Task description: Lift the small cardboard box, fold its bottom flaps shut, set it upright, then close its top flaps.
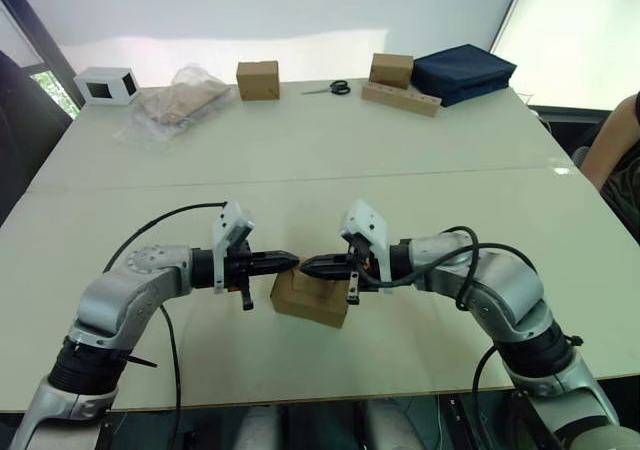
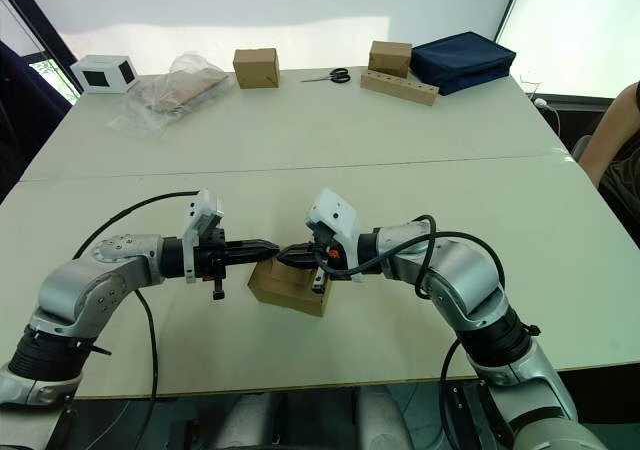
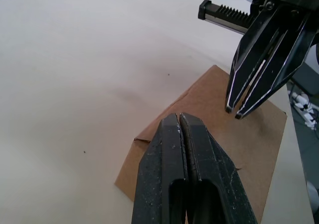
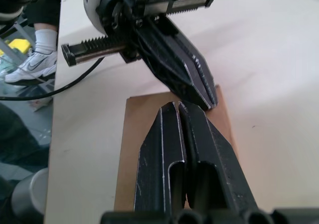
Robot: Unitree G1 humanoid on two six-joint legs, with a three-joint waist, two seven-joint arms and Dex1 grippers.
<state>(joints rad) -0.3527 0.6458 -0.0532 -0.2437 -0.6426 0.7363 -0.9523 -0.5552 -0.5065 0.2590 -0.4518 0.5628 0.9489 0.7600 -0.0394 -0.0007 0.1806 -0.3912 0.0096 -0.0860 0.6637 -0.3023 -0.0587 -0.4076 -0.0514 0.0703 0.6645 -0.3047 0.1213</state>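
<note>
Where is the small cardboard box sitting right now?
In the left eye view, the small cardboard box sits on the near part of the table, directly under the meeting tips of the left gripper and right gripper.

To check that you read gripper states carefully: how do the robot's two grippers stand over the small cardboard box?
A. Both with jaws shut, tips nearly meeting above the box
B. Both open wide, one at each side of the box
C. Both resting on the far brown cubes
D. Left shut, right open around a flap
A: the left gripper and the right gripper both have jaws closed, tips pointing at each other just above the small cardboard box.
</note>
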